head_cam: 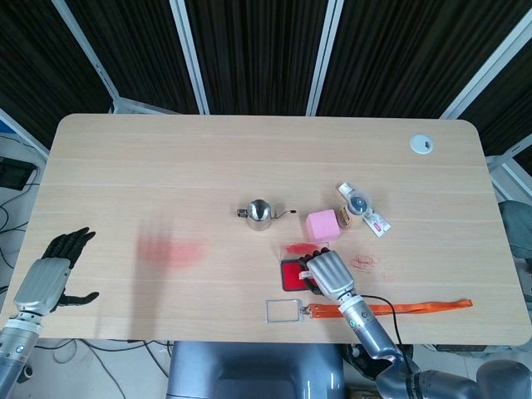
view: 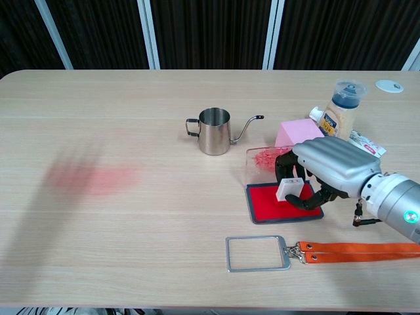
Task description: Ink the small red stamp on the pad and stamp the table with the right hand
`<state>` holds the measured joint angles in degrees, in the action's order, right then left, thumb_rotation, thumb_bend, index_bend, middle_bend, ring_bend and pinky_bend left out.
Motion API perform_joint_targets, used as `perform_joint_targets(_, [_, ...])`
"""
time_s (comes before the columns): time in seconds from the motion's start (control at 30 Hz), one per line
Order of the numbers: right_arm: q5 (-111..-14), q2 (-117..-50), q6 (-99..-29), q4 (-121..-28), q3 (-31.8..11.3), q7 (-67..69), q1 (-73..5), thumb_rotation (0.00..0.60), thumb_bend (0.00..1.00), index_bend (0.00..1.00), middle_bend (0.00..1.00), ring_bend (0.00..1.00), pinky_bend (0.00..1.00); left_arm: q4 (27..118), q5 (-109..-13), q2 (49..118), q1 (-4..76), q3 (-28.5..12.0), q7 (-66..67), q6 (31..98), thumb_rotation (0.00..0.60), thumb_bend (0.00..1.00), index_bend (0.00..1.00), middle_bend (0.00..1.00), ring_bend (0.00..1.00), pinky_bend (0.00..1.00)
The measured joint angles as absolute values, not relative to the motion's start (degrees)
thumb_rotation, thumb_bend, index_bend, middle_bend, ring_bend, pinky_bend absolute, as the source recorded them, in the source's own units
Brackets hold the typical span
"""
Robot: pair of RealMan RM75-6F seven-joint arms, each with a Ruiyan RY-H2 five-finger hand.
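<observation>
My right hand point(view: 328, 174) point(head_cam: 330, 272) grips the small stamp point(view: 289, 188), a white block, and holds it upright on the red ink pad point(view: 270, 202) point(head_cam: 290, 274). The pad sits in a dark tray, its clear lid point(view: 260, 159) hinged open behind it. In the head view the stamp is partly hidden under the hand. My left hand point(head_cam: 51, 277) hovers over the table's left front corner, fingers spread, holding nothing. It is outside the chest view.
A steel pitcher point(view: 214, 131) stands left of the pad. A pink block point(view: 298, 132), a bottle point(view: 342, 115) and a small packet point(view: 366, 144) lie behind my right hand. An orange lanyard point(view: 357, 250) with a clear badge holder point(view: 256, 253) lies along the front edge. Red smudges point(view: 92, 176) mark the table.
</observation>
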<state>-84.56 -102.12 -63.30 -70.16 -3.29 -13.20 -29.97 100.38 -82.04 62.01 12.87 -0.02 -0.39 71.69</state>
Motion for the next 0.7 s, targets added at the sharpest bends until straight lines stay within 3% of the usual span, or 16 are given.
perform_joint_targets(0.7, [-84.3,-103.5,-62.9,-68.1,-2.5,-12.9,-29.4,0.6,0.7,0.79,0.68,0.51,0.47,100.4,-82.0,62.0,12.9,0.0,-0.4,71.5,0.6,0.01,0.0,0.0,0.0,0.0])
